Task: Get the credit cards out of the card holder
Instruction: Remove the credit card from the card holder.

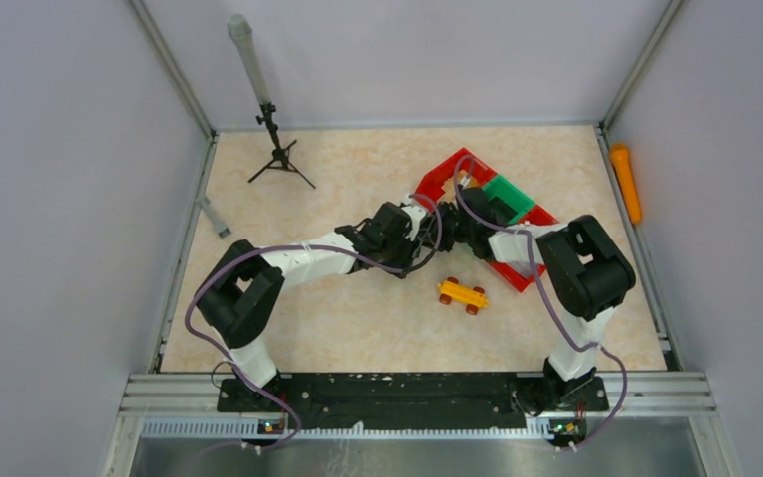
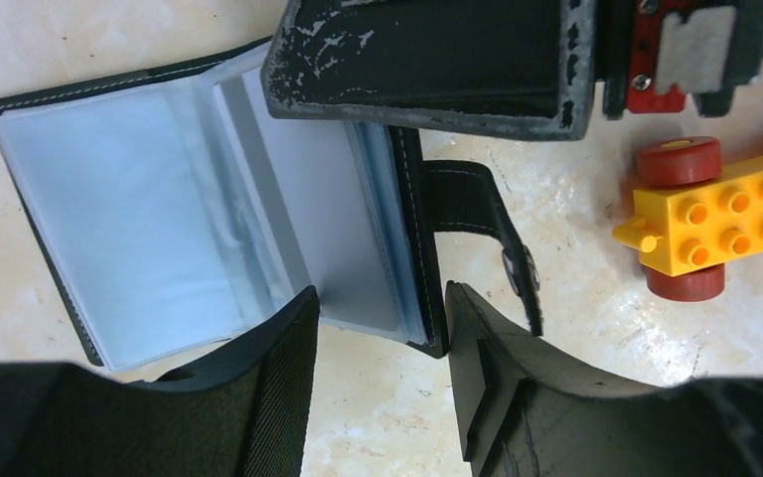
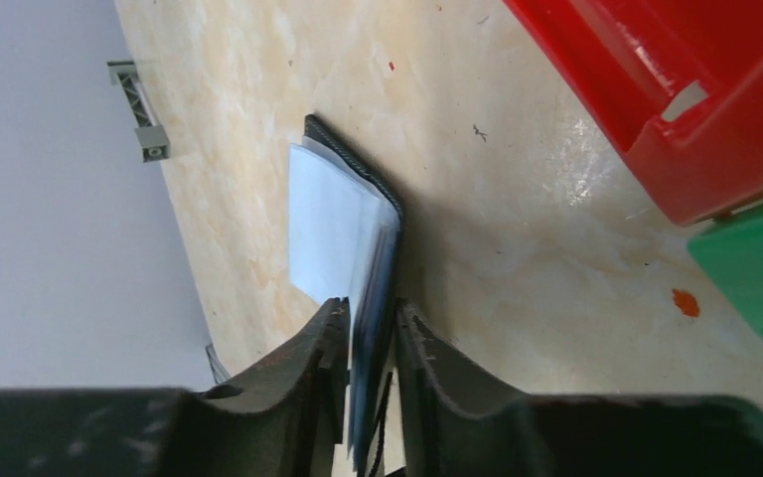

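We see the black rectangular card holder [image 2: 129, 209] with clear plastic sleeves lying open on the beige marbled table [image 1: 358, 318]. It sits near the table's middle, between the red plastic tray [image 3: 656, 109] and the yellow brick toy car with red wheels [image 1: 462, 295]. In the top view the holder is hidden under the two wrists, which meet over it.

Right gripper [image 3: 368, 320]: jaws closed down on the card holder. The pale sleeves plus one black cover edge are pinched between the pads, seen edge-on from its wrist. In the left wrist view one of its scuffed black fingers [image 2: 427, 70] lies across the far side of the open sleeves.

Left gripper [image 2: 380, 293]: jaws apart, straddling the near corner of the stitched cover. One finger is over the sleeves, the other just beside the cover's outer edge. We see nothing pinched there.

The short strap tab [image 2: 472, 209] with its silver snap [image 2: 517, 268] is unfastened. It sticks out sideways toward the toy car, not touching it.

We can't tell whether the sleeves hold cards; they read as pale blue-white film only.

Rest:
- a green middle compartment in the tray
- an orange cylinder [image 1: 625, 182] past the table's right edge
- a black tripod with a grey tube [image 1: 276, 149] at the far left
- a small grey beam [image 1: 214, 217] by the left edge
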You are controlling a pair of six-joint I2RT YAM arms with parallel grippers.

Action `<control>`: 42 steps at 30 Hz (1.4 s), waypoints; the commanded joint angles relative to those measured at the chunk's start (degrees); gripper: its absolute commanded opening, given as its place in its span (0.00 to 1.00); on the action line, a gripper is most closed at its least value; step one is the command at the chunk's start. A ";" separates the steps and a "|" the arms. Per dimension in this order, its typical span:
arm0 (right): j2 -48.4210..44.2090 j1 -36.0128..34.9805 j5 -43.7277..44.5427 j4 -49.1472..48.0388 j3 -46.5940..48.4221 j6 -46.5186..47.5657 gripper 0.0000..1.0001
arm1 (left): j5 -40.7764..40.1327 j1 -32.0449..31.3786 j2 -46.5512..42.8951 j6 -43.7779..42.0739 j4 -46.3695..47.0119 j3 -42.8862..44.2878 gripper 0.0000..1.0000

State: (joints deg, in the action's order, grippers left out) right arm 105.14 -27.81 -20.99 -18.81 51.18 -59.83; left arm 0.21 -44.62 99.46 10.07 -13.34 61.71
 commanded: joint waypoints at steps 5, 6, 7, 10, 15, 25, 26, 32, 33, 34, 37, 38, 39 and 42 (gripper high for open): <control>0.35 -0.71 -1.64 3.87 2.04 2.89 0.08 | 6.52 1.69 -6.08 1.84 4.54 -2.29 0.58; 0.14 -0.67 -1.15 4.39 2.30 3.78 0.07 | 7.80 2.57 -7.15 2.31 5.62 -3.22 0.61; -0.11 -0.66 -0.49 4.81 2.53 4.74 0.07 | 9.35 3.37 -8.27 2.82 6.75 -4.19 0.63; -0.92 -0.71 0.51 5.08 2.70 8.05 0.01 | 14.24 6.67 -11.96 5.84 10.81 -8.20 0.69; -2.15 -0.66 -1.42 1.22 1.36 13.91 0.00 | 25.65 15.91 -16.15 13.63 20.90 -14.83 0.69; -6.51 0.02 -15.91 -21.67 -9.25 18.13 0.00 | 33.45 22.18 -15.10 20.09 28.14 -17.86 0.46; -6.90 0.07 -17.26 -25.18 -10.32 17.31 0.00 | 33.40 22.34 -15.11 20.08 28.08 -17.98 0.45; -9.19 0.43 -20.86 -35.15 -13.91 15.82 0.00 | 28.56 22.82 -17.60 19.04 26.09 -18.90 0.83; -9.52 0.47 -21.25 -35.34 -14.03 16.07 0.00 | 26.95 22.90 -18.28 18.70 25.71 -19.10 0.87; -9.85 0.60 -21.68 -35.85 -14.27 16.14 0.00 | 25.51 22.93 -18.97 18.29 25.25 -19.43 0.90; -11.04 1.55 -22.81 -37.55 -15.25 15.51 0.00 | 21.86 23.30 -20.87 17.72 23.77 -20.06 0.98; -11.51 1.99 -22.89 -37.38 -15.43 15.38 0.00 | 21.35 23.50 -21.41 17.71 23.71 -20.47 0.99; -11.84 2.58 -23.04 -37.28 -15.59 15.22 0.00 | 21.36 23.82 -22.05 17.77 23.80 -20.70 0.99; -12.46 4.33 -24.12 -40.12 -16.74 13.03 0.00 | 20.93 24.39 -23.00 17.71 23.83 -21.23 0.99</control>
State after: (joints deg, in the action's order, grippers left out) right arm 95.77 -25.82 -42.28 -50.52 35.31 -44.69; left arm 23.83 -21.08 79.15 28.60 9.76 41.30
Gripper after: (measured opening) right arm 0.117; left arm 0.986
